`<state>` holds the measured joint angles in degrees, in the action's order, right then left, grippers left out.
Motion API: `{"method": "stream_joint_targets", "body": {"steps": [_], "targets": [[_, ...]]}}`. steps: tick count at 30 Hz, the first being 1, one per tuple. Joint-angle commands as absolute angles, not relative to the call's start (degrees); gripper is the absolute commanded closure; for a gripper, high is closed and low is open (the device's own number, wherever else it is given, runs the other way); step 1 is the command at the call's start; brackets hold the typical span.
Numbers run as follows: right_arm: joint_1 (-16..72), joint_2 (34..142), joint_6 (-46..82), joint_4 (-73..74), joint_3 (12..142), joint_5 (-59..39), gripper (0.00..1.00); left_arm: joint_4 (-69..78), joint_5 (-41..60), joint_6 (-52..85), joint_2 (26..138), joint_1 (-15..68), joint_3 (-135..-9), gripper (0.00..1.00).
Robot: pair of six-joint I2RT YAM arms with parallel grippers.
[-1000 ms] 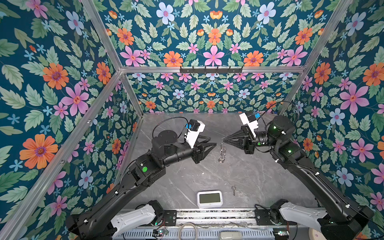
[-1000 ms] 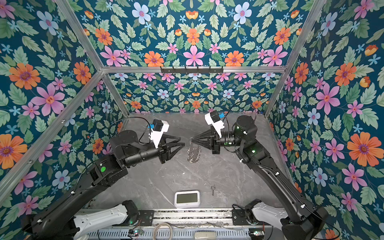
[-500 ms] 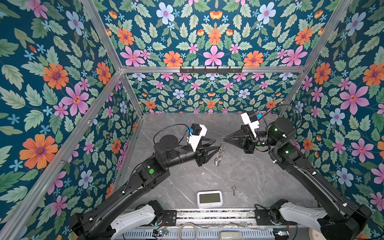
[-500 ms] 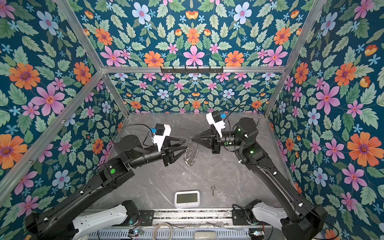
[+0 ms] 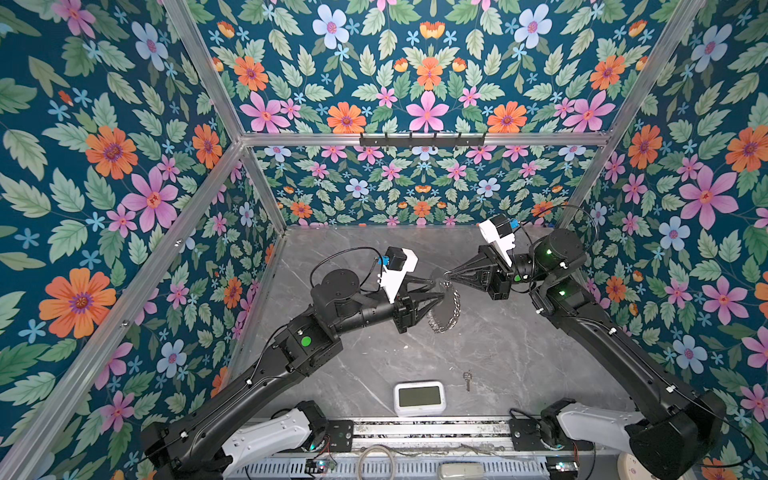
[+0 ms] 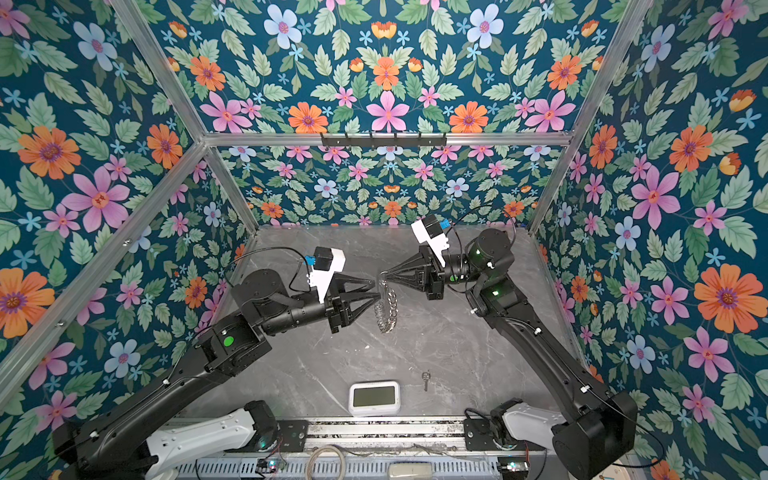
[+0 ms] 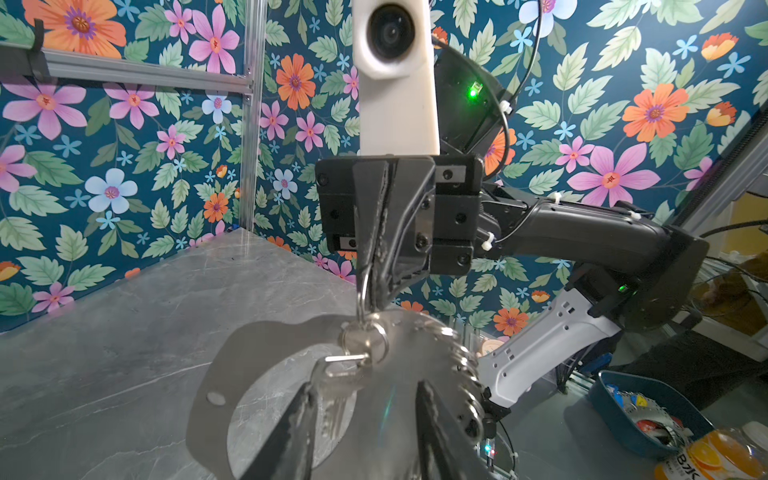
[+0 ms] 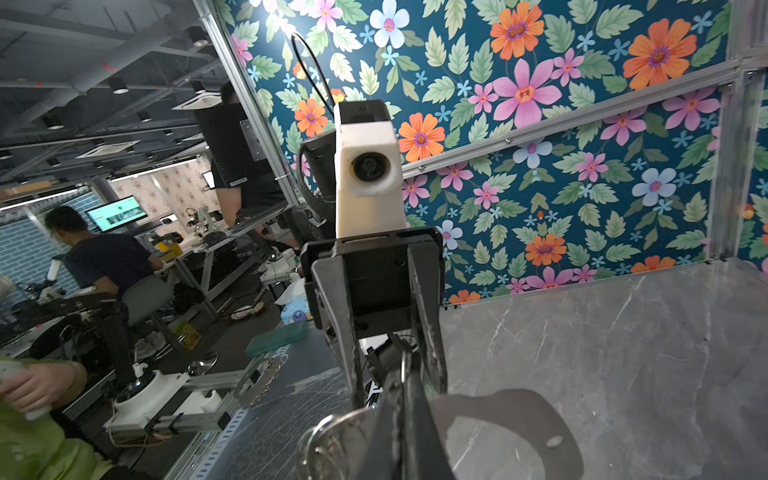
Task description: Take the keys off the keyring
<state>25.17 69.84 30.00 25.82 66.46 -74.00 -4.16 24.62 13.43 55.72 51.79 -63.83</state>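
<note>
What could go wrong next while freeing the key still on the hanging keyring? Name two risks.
The keyring hangs from one thin ring pinched in the shut right gripper; a tug could pull it free.
Open jaws of the left gripper straddle the key against the keyring; closing might catch both.

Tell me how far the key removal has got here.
Done: one key lies loose on the table. In hand: the right gripper, shut on the keyring, holds it up; the open left gripper has the second key, on the ring, between its fingers. Left: free that key.
</note>
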Motion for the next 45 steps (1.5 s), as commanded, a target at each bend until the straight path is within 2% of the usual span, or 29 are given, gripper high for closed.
{"method": "stream_joint_targets", "body": {"steps": [1,27,45], "targets": [[25.1,70.8,34.3,33.7,66.4,-77.4,1.0,-4.6,23.7,11.2,55.9,51.9,-64.5,0.59],[25.0,71.8,37.9,37.4,66.0,-77.3,1.0,-0.7,28.5,10.3,60.6,52.0,-65.8,0.56],[25.0,71.6,37.8,37.1,65.7,-76.4,1.0,-3.2,27.0,9.4,59.9,52.1,-66.9,0.87]]}}
